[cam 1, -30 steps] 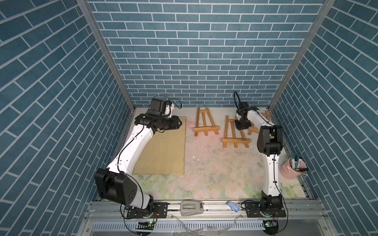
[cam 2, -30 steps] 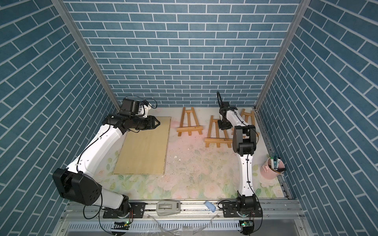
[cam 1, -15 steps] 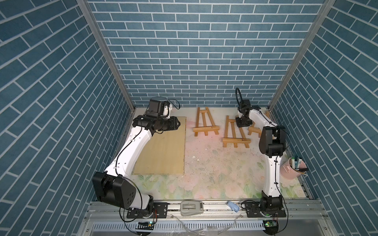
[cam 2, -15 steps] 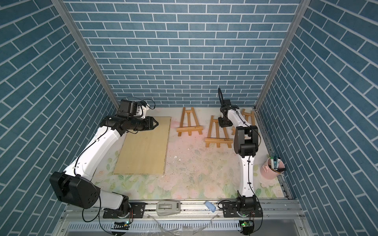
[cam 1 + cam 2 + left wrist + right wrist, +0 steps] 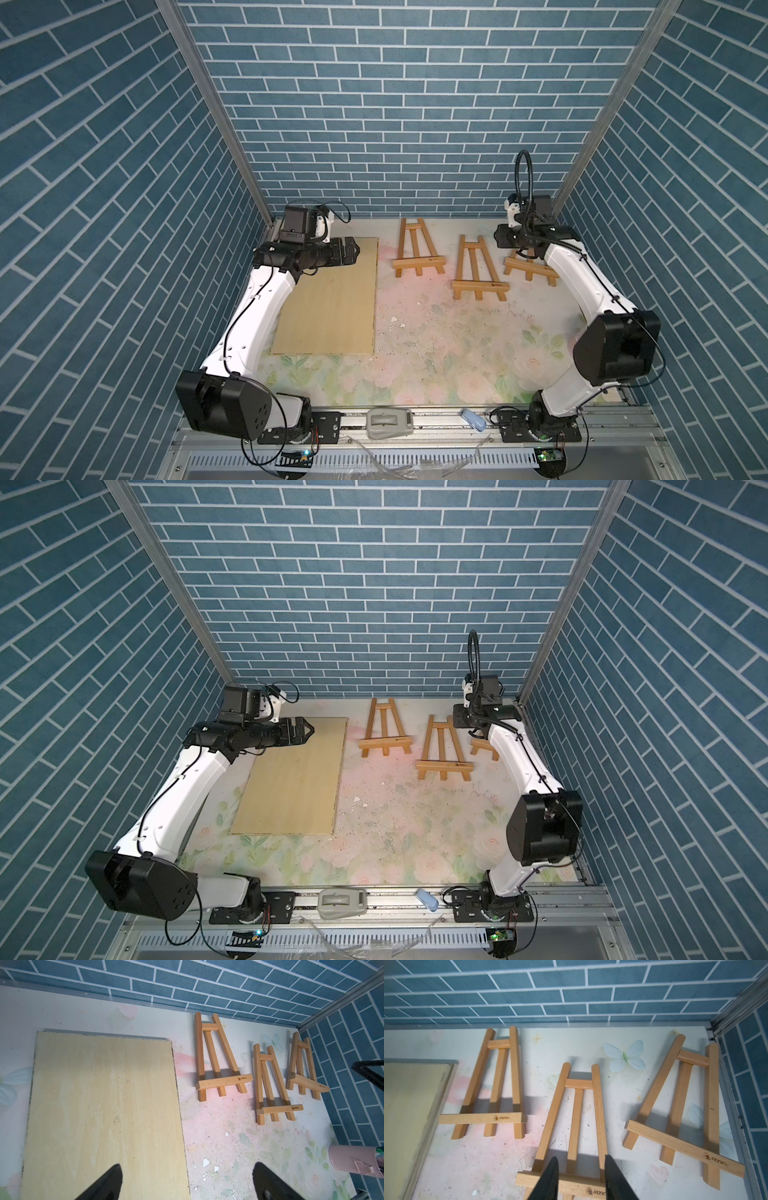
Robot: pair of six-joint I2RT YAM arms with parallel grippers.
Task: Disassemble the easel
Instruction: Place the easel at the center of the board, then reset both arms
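We see flowered counter (image 5: 436,345). Pale board (image 5: 332,299) lies flat on its left half. Three easels lie flat near back wall, apart from each other: easel by board (image 5: 417,262), middle easel (image 5: 478,286), easel by side wall (image 5: 530,270). Left tool (image 5: 187,1165) over board's far end, jaws wide, empty. Right tool (image 5: 581,1157) hangs near the two right-hand easels, jaws partly apart, nothing gripped.

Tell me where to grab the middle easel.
Pinch the middle easel across its ledge, coming straight down from above: it lies flat, and that crossbar sits raised on top of the legs, likely narrow enough for the right end effector.
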